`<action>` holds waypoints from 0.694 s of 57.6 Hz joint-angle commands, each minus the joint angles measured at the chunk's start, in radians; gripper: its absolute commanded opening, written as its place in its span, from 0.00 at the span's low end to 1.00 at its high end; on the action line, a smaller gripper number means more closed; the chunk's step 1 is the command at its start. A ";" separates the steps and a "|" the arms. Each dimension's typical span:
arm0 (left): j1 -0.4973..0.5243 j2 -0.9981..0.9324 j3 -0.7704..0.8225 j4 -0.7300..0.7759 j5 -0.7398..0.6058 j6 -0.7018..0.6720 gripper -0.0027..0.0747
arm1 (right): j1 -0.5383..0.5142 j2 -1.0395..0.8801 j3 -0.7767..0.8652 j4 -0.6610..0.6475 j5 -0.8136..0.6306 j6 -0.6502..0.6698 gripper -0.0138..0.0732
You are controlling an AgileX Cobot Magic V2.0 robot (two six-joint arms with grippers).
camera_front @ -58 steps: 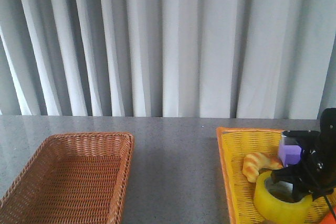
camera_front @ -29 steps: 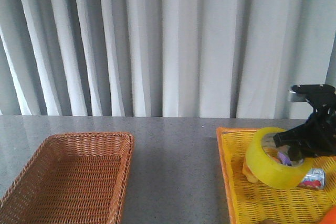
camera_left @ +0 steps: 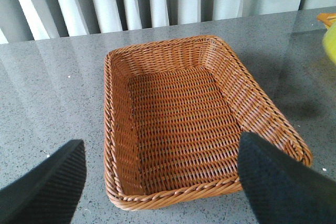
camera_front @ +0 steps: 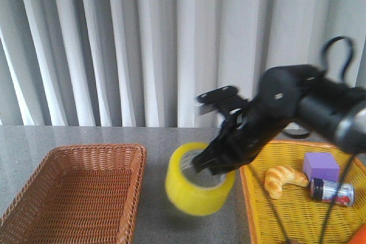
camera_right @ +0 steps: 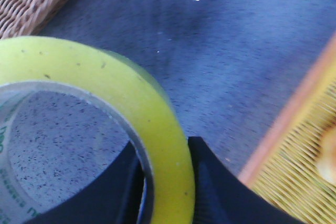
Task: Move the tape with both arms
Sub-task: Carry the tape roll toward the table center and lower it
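Front view has the right claw [camera_front: 213,167] gripping the tape [camera_front: 197,188] by its wall, held above the desk [camera_front: 189,135] between both baskets. Left claw [camera_left: 157,182], spread wide, waits short of the brown basket [camera_left: 173,114], left of the tape.

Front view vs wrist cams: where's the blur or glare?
Front view: the right arm and the tape are smeared by motion, the curtain stays sharp. Right wrist view: the tape is soft, the table streaked. Left wrist view: crisp wicker basket, pale glare on the table.
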 commanded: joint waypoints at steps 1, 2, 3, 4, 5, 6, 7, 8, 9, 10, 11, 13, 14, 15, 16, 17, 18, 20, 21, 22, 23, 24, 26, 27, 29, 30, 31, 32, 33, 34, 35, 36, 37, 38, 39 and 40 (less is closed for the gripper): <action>0.000 0.010 -0.035 0.000 -0.063 -0.001 0.78 | 0.052 -0.001 -0.055 -0.047 -0.046 0.004 0.31; 0.000 0.010 -0.035 0.000 -0.063 -0.001 0.78 | 0.058 0.005 -0.055 -0.047 -0.046 0.004 0.31; 0.000 0.010 -0.035 0.000 -0.063 -0.001 0.78 | 0.067 0.012 -0.055 -0.055 -0.046 0.004 0.31; 0.000 0.010 -0.035 0.000 -0.063 -0.001 0.78 | 0.072 0.022 -0.055 -0.058 -0.047 0.004 0.32; 0.000 0.010 -0.035 0.000 -0.063 -0.001 0.78 | 0.080 0.029 -0.055 -0.065 -0.048 0.004 0.32; 0.000 0.010 -0.035 0.000 -0.063 -0.001 0.78 | 0.085 0.035 -0.055 -0.071 -0.049 0.004 0.32; 0.000 0.010 -0.035 0.000 -0.063 -0.001 0.78 | 0.091 0.046 -0.055 -0.081 -0.049 0.004 0.32; 0.000 0.010 -0.035 0.000 -0.063 -0.001 0.78 | 0.095 0.052 -0.055 -0.089 -0.050 0.004 0.32; 0.000 0.010 -0.035 0.000 -0.063 -0.001 0.78 | 0.099 0.059 -0.055 -0.096 -0.051 0.005 0.33; 0.000 0.010 -0.035 0.000 -0.063 -0.001 0.78 | 0.102 0.069 -0.055 -0.106 -0.051 0.010 0.33; 0.000 0.010 -0.035 0.000 -0.063 -0.001 0.78 | 0.103 0.075 -0.055 -0.113 -0.051 0.013 0.33; 0.000 0.010 -0.035 0.000 -0.063 -0.001 0.78 | 0.105 0.091 -0.055 -0.130 -0.054 0.024 0.34; 0.000 0.010 -0.035 0.000 -0.063 -0.001 0.78 | 0.105 0.100 -0.055 -0.136 -0.054 0.030 0.34; 0.000 0.010 -0.035 0.000 -0.063 -0.001 0.78 | 0.105 0.105 -0.055 -0.144 -0.054 0.035 0.35; 0.000 0.010 -0.035 0.000 -0.063 -0.001 0.78 | 0.105 0.114 -0.055 -0.154 -0.056 0.044 0.35; 0.000 0.010 -0.035 0.000 -0.063 -0.001 0.78 | 0.105 0.119 -0.055 -0.163 -0.057 0.051 0.36; 0.000 0.010 -0.035 0.000 -0.063 -0.001 0.78 | 0.105 0.124 -0.055 -0.174 -0.058 0.060 0.36; 0.000 0.010 -0.035 0.000 -0.063 -0.001 0.78 | 0.103 0.137 -0.055 -0.202 -0.058 0.077 0.36; 0.000 0.010 -0.035 0.000 -0.063 -0.001 0.78 | 0.102 0.144 -0.055 -0.217 -0.058 0.085 0.36; 0.000 0.010 -0.035 0.000 -0.063 -0.001 0.78 | 0.102 0.149 -0.055 -0.227 -0.058 0.088 0.37; 0.000 0.010 -0.035 0.000 -0.063 -0.001 0.78 | 0.102 0.153 -0.055 -0.239 -0.058 0.089 0.37; 0.000 0.010 -0.035 0.000 -0.063 -0.001 0.78 | 0.102 0.158 -0.055 -0.244 -0.058 0.093 0.37; 0.000 0.010 -0.035 0.000 -0.063 -0.001 0.78 | 0.102 0.166 -0.055 -0.254 -0.058 0.096 0.38; 0.000 0.010 -0.035 0.000 -0.063 -0.001 0.78 | 0.102 0.170 -0.055 -0.257 -0.058 0.097 0.38; 0.000 0.010 -0.035 0.000 -0.063 -0.001 0.78 | 0.102 0.175 -0.055 -0.257 -0.058 0.097 0.39; 0.000 0.010 -0.035 0.000 -0.063 -0.001 0.78 | 0.102 0.177 -0.055 -0.257 -0.058 0.097 0.39; 0.000 0.010 -0.035 0.000 -0.063 -0.001 0.78 | 0.102 0.179 -0.055 -0.256 -0.058 0.098 0.40; 0.000 0.010 -0.035 0.000 -0.063 -0.001 0.78 | 0.102 0.180 -0.055 -0.256 -0.058 0.099 0.41; 0.000 0.010 -0.035 0.000 -0.063 -0.001 0.78 | 0.102 0.180 -0.055 -0.256 -0.058 0.099 0.42; 0.000 0.010 -0.035 0.000 -0.063 -0.001 0.78 | 0.102 0.180 -0.055 -0.256 -0.058 0.101 0.43; 0.000 0.010 -0.035 0.000 -0.063 -0.001 0.78 | 0.102 0.180 -0.055 -0.256 -0.058 0.101 0.45; 0.000 0.010 -0.035 0.000 -0.063 -0.001 0.78 | 0.102 0.180 -0.055 -0.255 -0.061 0.101 0.46; 0.000 0.010 -0.035 0.000 -0.063 -0.001 0.78 | 0.102 0.179 -0.056 -0.255 -0.062 0.102 0.48; 0.000 0.010 -0.035 0.000 -0.063 -0.001 0.78 | 0.102 0.177 -0.056 -0.255 -0.063 0.102 0.49; 0.000 0.010 -0.035 0.000 -0.063 -0.001 0.78 | 0.102 0.176 -0.059 -0.255 -0.063 0.102 0.51; 0.000 0.010 -0.035 0.000 -0.063 -0.001 0.78 | 0.102 0.175 -0.061 -0.254 -0.063 0.102 0.53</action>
